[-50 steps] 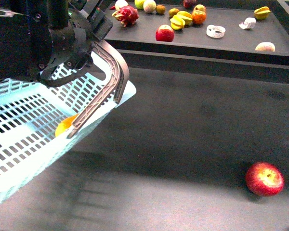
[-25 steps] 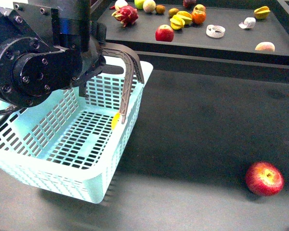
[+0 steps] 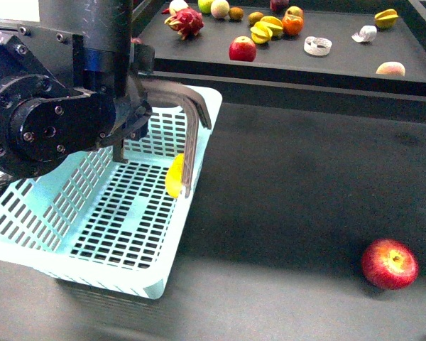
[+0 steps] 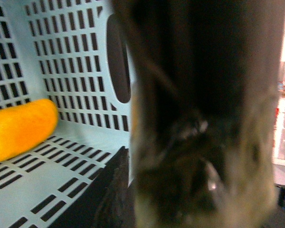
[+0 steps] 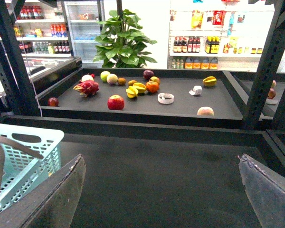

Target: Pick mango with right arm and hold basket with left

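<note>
Biggest thing going on is the setting: the right wrist view shows a shop-like room with drink shelves, a fridge case and a leafy green plant point(image 5: 125, 42) behind a black metal frame. A raised dark matte shelf point(image 3: 341, 53) runs along the back, and in front of it sits the lower dark table point(image 3: 291, 192), smooth and slightly glossy where the light hits it.

Next down in size is the left arm point(image 3: 57, 106), a bulky black cylinder-and-block body studded with small screws, hanging over the basket point(image 3: 92, 270). The basket is pale blue plastic, rectangular, slotted all over on walls and floor, with an oval cutout in one end wall. Its grey-brown ribbed handle point(image 3: 188, 135) arcs up from the rim to the arm's tip. In the left wrist view the handle is a big blur right against the lens, so whether the left gripper is actually clamped on it can't be told.

The right gripper point(image 5: 161, 190) shows only as two grey fingers point(image 5: 61, 194) at the picture's edges, spread wide apart with nothing between them.

The mango point(image 4: 19, 128) is smooth, oblong, yellow-orange, lying on the basket floor against a wall; in the front view it peeks out just behind the handle.

A red apple point(image 3: 390, 263) with yellow flecks sits alone on the table, well apart from the basket. Smaller fruit is scattered on the shelf, including a spiky pink dragon fruit point(image 3: 187, 21).
</note>
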`<control>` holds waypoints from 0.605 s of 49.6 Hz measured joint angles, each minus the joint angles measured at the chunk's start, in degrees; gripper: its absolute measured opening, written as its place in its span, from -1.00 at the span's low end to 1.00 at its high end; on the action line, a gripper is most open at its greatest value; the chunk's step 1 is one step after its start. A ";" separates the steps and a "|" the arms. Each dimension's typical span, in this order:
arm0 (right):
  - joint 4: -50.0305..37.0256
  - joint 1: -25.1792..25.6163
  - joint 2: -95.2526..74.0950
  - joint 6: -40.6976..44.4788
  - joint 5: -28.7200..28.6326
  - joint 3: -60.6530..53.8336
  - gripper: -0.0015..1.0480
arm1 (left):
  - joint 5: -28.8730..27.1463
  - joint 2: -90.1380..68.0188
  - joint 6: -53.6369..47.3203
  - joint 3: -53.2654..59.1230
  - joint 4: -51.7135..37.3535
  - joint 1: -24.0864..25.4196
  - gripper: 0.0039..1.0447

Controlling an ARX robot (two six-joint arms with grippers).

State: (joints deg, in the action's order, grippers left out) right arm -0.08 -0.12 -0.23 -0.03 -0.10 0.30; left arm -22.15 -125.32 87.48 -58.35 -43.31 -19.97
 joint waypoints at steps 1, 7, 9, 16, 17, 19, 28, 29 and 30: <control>0.00 0.00 0.00 0.00 0.00 0.00 0.84 | -0.46 0.57 -0.11 0.37 1.18 -0.02 -0.01; 0.00 0.00 0.00 0.00 0.02 0.00 0.84 | -1.53 5.97 -1.84 3.89 4.98 -0.42 0.37; 0.00 0.00 0.00 0.00 0.02 0.00 0.84 | -1.86 8.72 -2.89 5.53 5.64 -0.61 0.51; 0.00 0.00 0.00 0.00 0.00 0.00 0.84 | -2.05 21.81 -8.39 14.45 5.70 -1.25 0.89; -0.02 0.00 0.00 0.00 0.00 0.00 0.84 | -2.03 23.45 -9.16 15.78 5.70 -1.16 0.88; 0.00 0.00 0.00 0.00 0.00 0.00 0.84 | -2.03 27.52 -11.02 19.21 5.64 -0.81 0.88; 0.00 0.00 0.00 0.00 0.02 0.00 0.84 | -2.16 43.76 -18.10 30.38 8.20 2.10 0.89; 0.00 0.00 0.00 0.00 0.02 0.00 0.84 | -2.14 45.53 -18.80 31.34 8.92 2.58 0.89; 0.00 0.00 0.00 0.00 0.00 0.00 0.84 | -2.19 47.23 -19.50 32.24 9.66 3.04 0.89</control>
State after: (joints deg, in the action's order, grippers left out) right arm -0.08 -0.12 -0.23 -0.03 -0.10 0.30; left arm -24.34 -78.08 67.99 -26.11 -33.65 -16.93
